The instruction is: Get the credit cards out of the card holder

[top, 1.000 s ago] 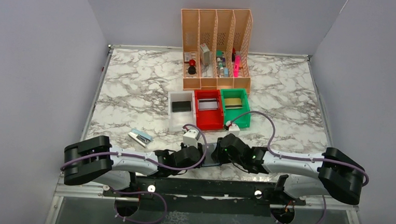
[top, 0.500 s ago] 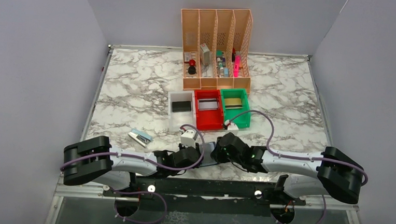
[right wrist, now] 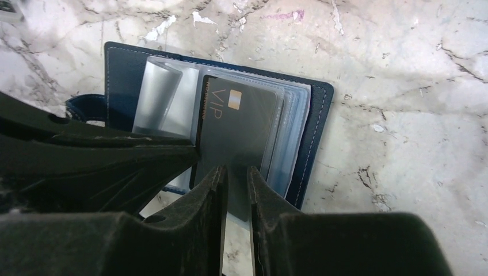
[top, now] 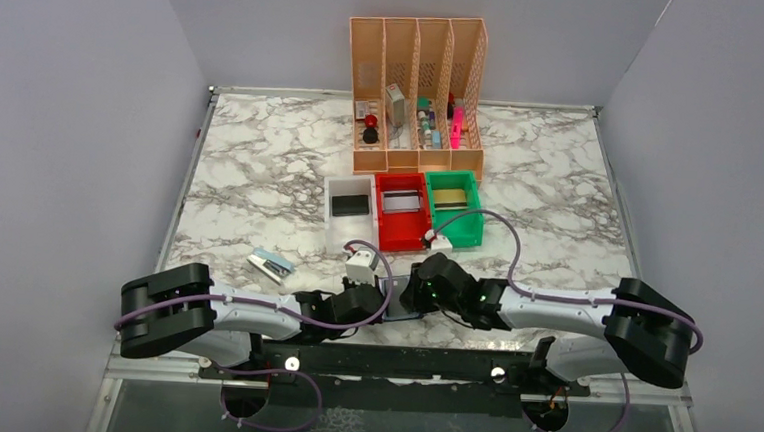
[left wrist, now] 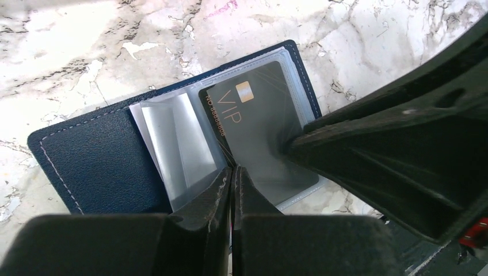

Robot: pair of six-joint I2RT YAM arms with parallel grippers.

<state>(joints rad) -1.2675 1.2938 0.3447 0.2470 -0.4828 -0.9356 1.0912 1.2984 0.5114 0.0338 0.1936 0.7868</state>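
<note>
The work looks nearly finished to me. In the middle of the marble-patterned bench (top: 261,169) three small plastic bins stand in a row, side against side. The white bin (top: 347,236) has a black card (top: 351,205) in it, the red bin (top: 404,232) a silver-grey card (top: 404,202), and the green bin (top: 462,231) a gold card (top: 449,197). I judge that these three are already out of the holder.

One is left. The card holder (left wrist: 86,167) lies open and flat at the near edge of the bench, between the two arms. A dark VIP card (left wrist: 253,121), with gold letters and a small gold chip, sits inside one of the clear pockets (left wrist: 178,144). The pocket to its left looks empty.

The left tool (left wrist: 233,172) is closed, with its fingers pressed together at the near edge of the pockets. Whether a thin leaf is pinched between them, I cannot tell. The right tool (right wrist: 236,172) shows a narrow gap and its tips are set down on the pocket over the VIP card – it holds nothing that I can see.

The cover is navy and finely grained, like imitation leather, with pale stitching along its rounded corners. The pockets are thin greyish film, glossy and a little curled – probably floppy and slippery. The card is stiff, flat and matte. The bench looks hard and smooth.
</note>
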